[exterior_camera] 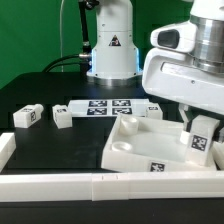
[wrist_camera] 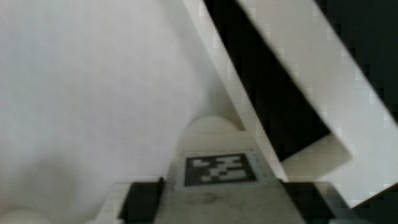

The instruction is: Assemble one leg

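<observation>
The leg (exterior_camera: 201, 141) sits upright between the fingers of the gripper (exterior_camera: 199, 150), its square marker facing outward, and the wrist view shows the same leg (wrist_camera: 222, 160) with its rounded lower end just ahead of the marker and a dark finger pressed close on either side, so the gripper reads as closed on it. It is held marker-side out and by its flanks, probably so that the mating end stays free to enter a hole. Directly under and around the gripper lies the large white panel (exterior_camera: 150, 145), raised edges up, and the leg hangs over or in the panel's corner nearest the exterior view's right; whether the leg already touches the panel or rests in a corner hole I cannot tell. In the wrist view a thin white edge of the panel (wrist_camera: 302, 90) runs away from the gripper, with dark surface beyond. Farther from the gripper, toward the exterior view's left, the marker board (exterior_camera: 105, 106) lies flat on the black surface (exterior_camera: 40, 95). Two spare legs (exterior_camera: 27, 116) (exterior_camera: 63, 116) wait well apart from the gripper, and a third (exterior_camera: 152, 110) stands nearer, behind the panel.
</observation>
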Available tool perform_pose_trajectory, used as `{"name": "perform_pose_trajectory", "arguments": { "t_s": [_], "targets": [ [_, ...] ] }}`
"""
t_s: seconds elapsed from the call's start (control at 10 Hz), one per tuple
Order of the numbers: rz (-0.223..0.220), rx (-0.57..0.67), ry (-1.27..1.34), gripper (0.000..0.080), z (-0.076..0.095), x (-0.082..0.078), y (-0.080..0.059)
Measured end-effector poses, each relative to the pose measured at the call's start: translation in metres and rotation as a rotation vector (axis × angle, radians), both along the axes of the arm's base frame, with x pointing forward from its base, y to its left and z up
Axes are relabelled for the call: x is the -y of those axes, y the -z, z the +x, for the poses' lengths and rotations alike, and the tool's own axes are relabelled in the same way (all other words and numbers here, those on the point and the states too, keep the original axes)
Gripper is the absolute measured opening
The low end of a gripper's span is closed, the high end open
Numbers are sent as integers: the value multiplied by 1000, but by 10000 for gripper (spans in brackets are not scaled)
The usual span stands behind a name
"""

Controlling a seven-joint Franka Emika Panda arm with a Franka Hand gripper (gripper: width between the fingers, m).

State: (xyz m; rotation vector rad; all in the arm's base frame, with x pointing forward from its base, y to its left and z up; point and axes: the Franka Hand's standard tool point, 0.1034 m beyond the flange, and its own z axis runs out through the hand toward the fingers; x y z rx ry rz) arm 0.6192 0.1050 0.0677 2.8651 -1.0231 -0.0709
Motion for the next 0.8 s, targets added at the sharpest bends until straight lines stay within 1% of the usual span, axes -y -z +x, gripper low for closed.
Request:
{"name": "perform_pose_trajectory", "arguments": {
  "t_s": [0.2, 0.3, 0.5, 0.6, 0.7, 0.8],
  "targets": [
    [-64, -7, 190, 300, -6, 13, -1],
    [-89, -19, 262, 300, -10, 19, -1],
    [-95, -23, 270, 301, -11, 22, 0],
    [-94, -23, 270, 469, -11, 21, 0],
    [-94, -23, 270, 469, -11, 21, 0],
    [-94, -23, 270, 607, -11, 21, 0]
  ]
}}
